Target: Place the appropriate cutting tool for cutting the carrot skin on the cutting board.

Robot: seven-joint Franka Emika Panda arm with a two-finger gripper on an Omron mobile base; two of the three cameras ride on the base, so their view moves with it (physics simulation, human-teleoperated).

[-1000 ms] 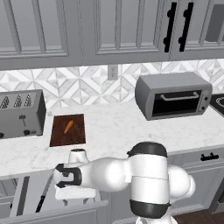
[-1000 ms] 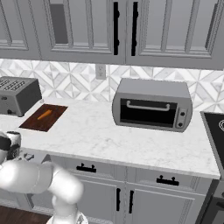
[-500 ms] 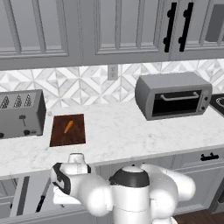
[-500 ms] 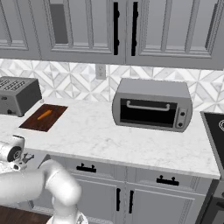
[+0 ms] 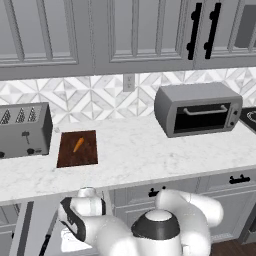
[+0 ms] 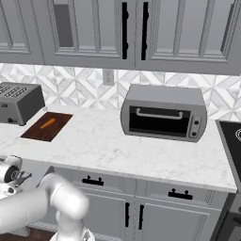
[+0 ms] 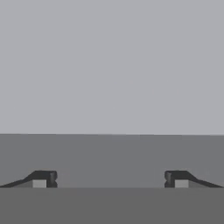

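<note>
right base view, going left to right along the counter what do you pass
toaster → cutting board with the carrot on it → toaster oven → stove at the right edge

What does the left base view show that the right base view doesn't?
Left base view: the knife lying in the open drawer. Right base view: the lower cabinet doors with their vertical handles. Both: the carrot lying on the cutting board, the toaster oven and the wall outlet.
</note>
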